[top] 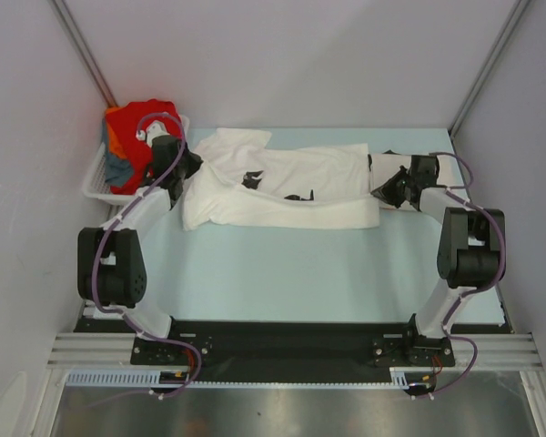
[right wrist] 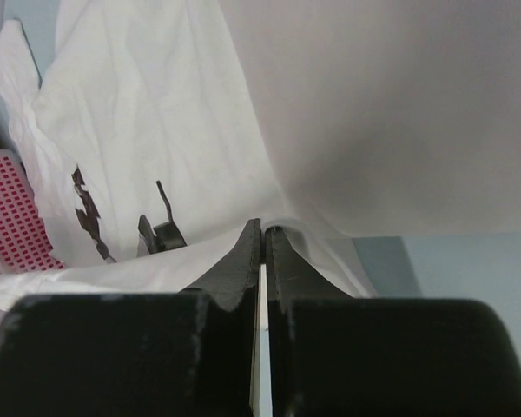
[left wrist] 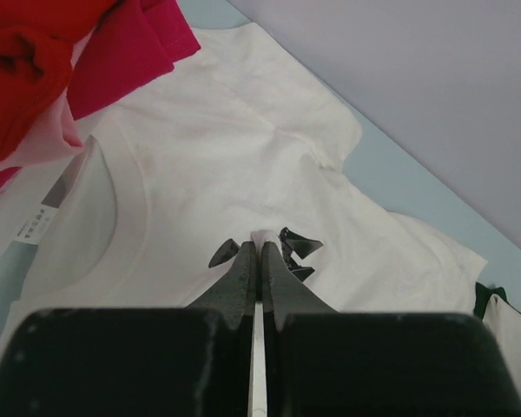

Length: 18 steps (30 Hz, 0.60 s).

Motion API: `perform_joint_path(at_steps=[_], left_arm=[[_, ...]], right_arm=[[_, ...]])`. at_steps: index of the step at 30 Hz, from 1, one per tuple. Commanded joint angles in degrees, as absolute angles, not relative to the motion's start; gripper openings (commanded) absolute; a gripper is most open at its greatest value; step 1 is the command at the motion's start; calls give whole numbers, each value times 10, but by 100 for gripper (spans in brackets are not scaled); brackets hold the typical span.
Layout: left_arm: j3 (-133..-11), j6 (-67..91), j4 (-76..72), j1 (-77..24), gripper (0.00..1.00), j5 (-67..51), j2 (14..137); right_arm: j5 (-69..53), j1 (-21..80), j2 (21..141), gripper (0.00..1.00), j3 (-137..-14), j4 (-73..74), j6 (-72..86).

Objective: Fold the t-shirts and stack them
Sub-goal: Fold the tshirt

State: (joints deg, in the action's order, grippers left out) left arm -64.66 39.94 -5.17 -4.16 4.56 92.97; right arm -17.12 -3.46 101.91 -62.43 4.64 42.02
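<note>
**A:** White tee [top: 282,187] lies sideways across the far half of the table [top: 300,273]. Collar end is toward the far-left corner, hem end toward the right edge, black prints up.

**B:** Grippers?

**A:** Left gripper [top: 189,166] is pinched tight on cloth at the collar end. Right gripper [top: 389,193] is pinched on the hem end. Both wrist views show a sliver of white cloth between closed tips.

**B:** Step?

**A:** Looks like a lengthwise fold. Move both ends together at matched height with light tension, so the middle doesn't sag or crease. Line up the long edge before letting go.

**B:** Room?

**A:** Plenty toward the near edge, where the surface is open. It's tight at the far edge, since a sleeve sits just beside it. The hem end is close to a folded white shirt. The basket [top: 93,182] in the far-left corner is just beside the left gripper, with a red tee [top: 136,120] heaped in it. Snag risk there, so pull nearward, not leftward.
</note>
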Motion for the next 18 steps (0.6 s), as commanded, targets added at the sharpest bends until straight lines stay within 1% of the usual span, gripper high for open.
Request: perform_joint_path(at_steps=[1,7,9,10,11,13,14,16,17,18], left_arm=[[-682,388,-50,-25,0,53,947],[-677,393,-52,-18,0,59,951],[-671,394,-54,-17,1,64,952],[-671,391,-59,-17,1,62,953],[-673,389,-60,-17,5,53,954],[-679,384,-63,-17,12,39,965],[-685,381,-64,-17,18,26,972],[-688,379,-68,-17,23,18,976],[-687,377,-70,-18,28,17,976],[-686,376,-71,-18,31,18,976]], right_arm=[[-160,-25,1042,0,-660,28,422],[-147,-16,1079,0,-693,38,422],[-134,-11,1090,4,-706,45,418],[-127,-10,1092,9,-709,52,415],[-112,-8,1093,21,-713,55,412],[-98,-4,1093,30,-722,61,404],[-77,-4,1092,39,-727,66,396],[-56,-2,1092,41,-741,79,382],[-38,-2,1092,41,-745,83,370],[-32,-2,1093,41,-751,88,364]])
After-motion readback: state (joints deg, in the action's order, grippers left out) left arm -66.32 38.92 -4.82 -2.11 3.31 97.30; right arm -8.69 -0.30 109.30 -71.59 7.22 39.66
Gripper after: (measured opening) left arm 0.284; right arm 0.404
